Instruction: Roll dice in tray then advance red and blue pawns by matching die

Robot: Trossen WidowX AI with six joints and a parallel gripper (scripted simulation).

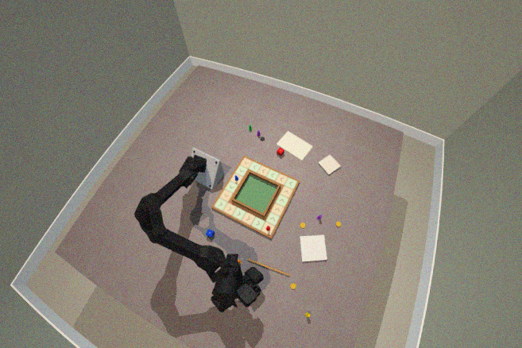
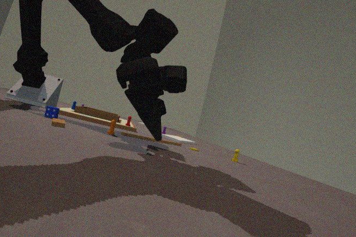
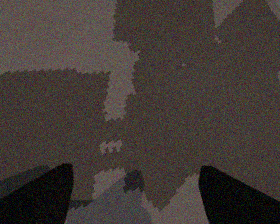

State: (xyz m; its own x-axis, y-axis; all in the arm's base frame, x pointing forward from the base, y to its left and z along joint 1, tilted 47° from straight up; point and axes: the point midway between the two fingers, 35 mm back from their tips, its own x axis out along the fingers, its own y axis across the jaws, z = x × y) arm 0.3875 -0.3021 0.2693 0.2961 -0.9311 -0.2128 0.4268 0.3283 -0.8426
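Note:
The blue die [image 1: 210, 233] [image 2: 51, 112] lies on the table beside the board. The red die [image 1: 280, 152] lies on the far side of the board, next to a white card. The square tray [image 1: 256, 193] with a green floor is empty at the board's centre. The red pawn [image 1: 268, 228] [image 2: 128, 121] stands on a corner square of the board. The blue pawn [image 1: 236, 178] [image 2: 73, 105] stands on the side nearest the arm's base. My gripper [image 3: 137, 174] [image 2: 157, 137] is open with nothing between its fingers, pointing down above the table, away from dice and pawns.
An orange pawn [image 1: 239, 261] [image 2: 111, 127], a thin stick [image 1: 268, 267] [image 2: 171, 142] and a wooden block [image 2: 58, 123] lie near the arm. A yellow pawn [image 1: 307, 315] [image 2: 235, 156], a purple pawn [image 1: 319, 217], yellow discs and a white square [image 1: 313, 248] are farther right.

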